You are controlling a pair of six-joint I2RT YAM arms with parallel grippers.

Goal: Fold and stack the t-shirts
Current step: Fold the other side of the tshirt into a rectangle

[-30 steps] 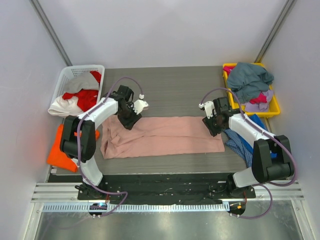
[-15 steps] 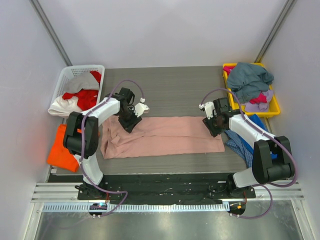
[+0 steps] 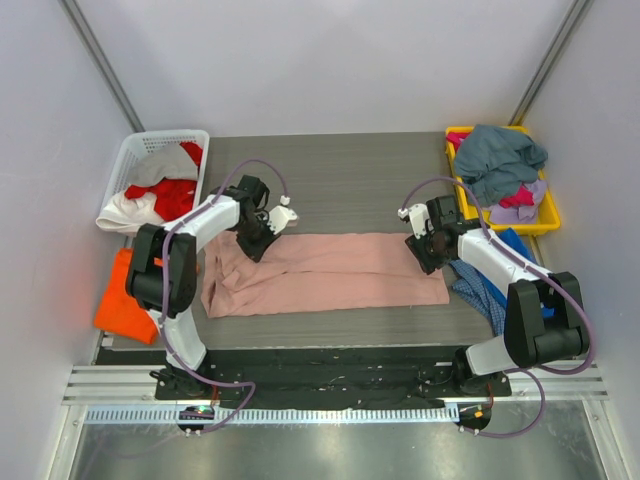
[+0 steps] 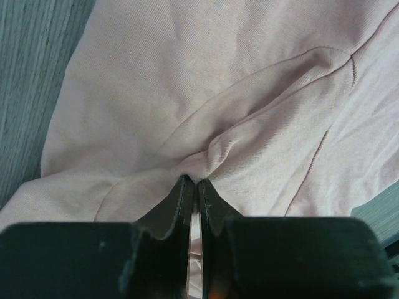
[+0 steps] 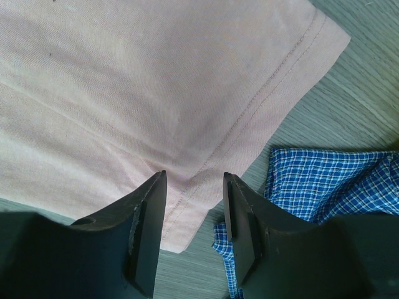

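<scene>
A dusty-pink t-shirt (image 3: pixel 330 270) lies folded into a long strip across the dark table. My left gripper (image 3: pixel 262 243) sits on its far left corner and is shut on a pinch of the pink fabric (image 4: pixel 206 159). My right gripper (image 3: pixel 425 250) is open, its fingertips over the hemmed right end of the pink shirt (image 5: pixel 187 106). An orange t-shirt (image 3: pixel 122 305) lies at the table's left edge. A blue checked shirt (image 3: pixel 480 285) lies beside the right arm and shows in the right wrist view (image 5: pixel 324 180).
A white basket (image 3: pixel 135 160) at the back left holds red and white shirts. A yellow bin (image 3: pixel 545 215) at the back right holds a grey-teal shirt (image 3: pixel 500 160) and pink and purple ones.
The left gripper has lowered slightly and shut on the pink shirt's far left corner. The right arm has not moved.
</scene>
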